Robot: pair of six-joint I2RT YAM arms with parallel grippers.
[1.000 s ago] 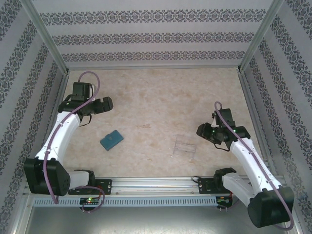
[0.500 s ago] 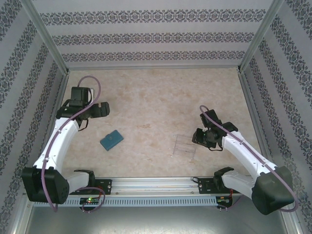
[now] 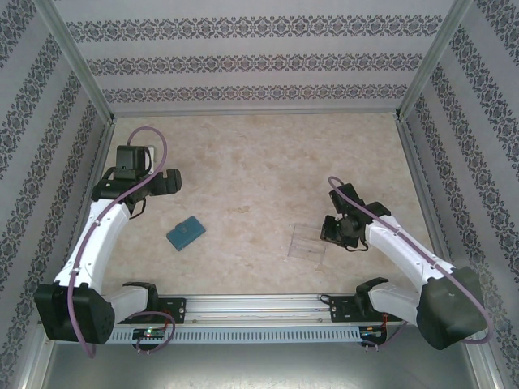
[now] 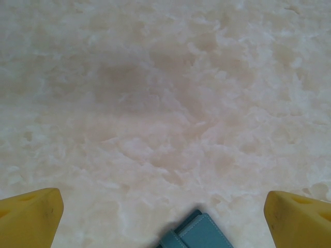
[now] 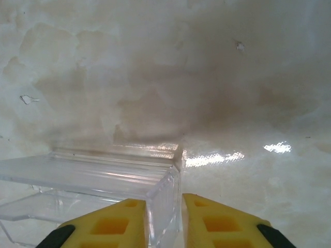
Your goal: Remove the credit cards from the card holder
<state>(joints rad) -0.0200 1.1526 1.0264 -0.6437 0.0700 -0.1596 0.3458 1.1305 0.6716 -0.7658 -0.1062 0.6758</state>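
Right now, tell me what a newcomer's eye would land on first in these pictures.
The teal-blue card holder lies closed on the pale marbled table, left of centre. The left gripper hangs open beyond it, its yellow fingers wide apart. The right gripper has its fingers close on either side of a wall of a clear plastic box.

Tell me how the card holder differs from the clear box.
The card holder is opaque teal; the clear box is see-through. The card holder lies untouched at left; the right gripper is closing on a wall of the clear box at right. Both sit on the table.
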